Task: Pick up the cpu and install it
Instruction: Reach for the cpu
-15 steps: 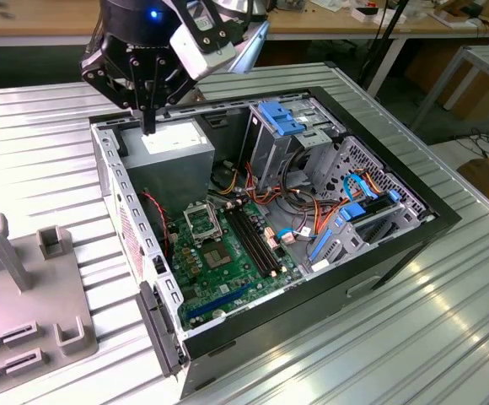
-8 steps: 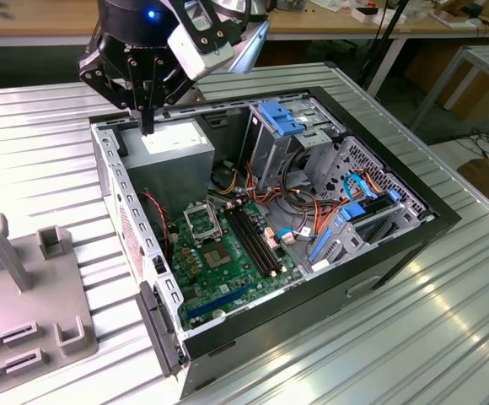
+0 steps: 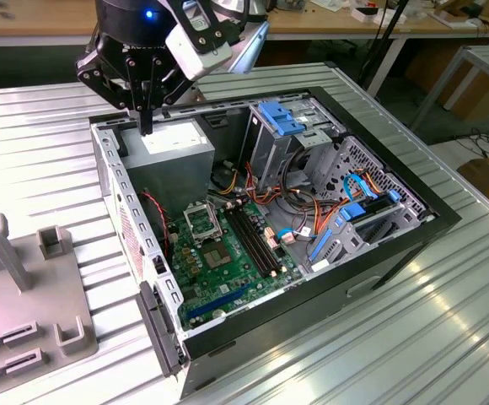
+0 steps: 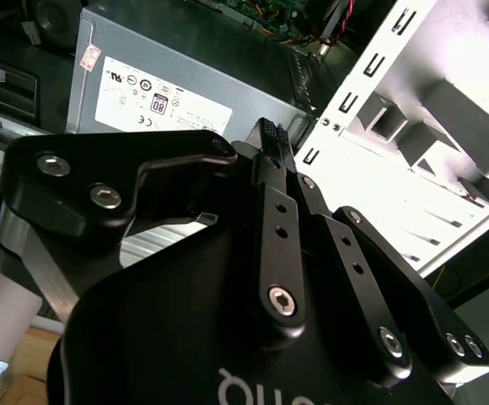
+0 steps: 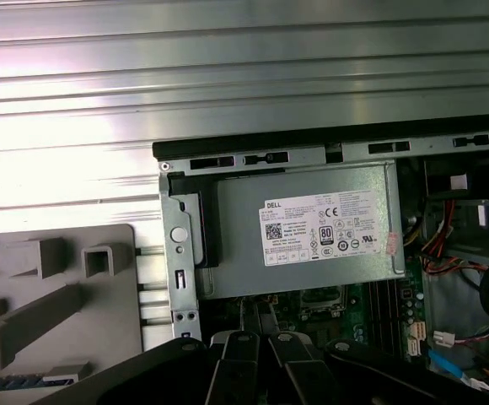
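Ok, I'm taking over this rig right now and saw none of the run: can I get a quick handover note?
Gripper: fingers shut, nothing seen in them, above the power-supply box, apart from the cpu.
Cpu: flat on the motherboard, beside the memory slots.
Done: cpu appears set in place.
Left: whether it is fully seated cannot be told.

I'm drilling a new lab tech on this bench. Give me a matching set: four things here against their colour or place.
1 power supply
2 motherboard
3 drive latch
4 gripper

a blue
b green
c black, above the case
d grey, white label

Pairs: 1-d, 2-b, 3-a, 4-c
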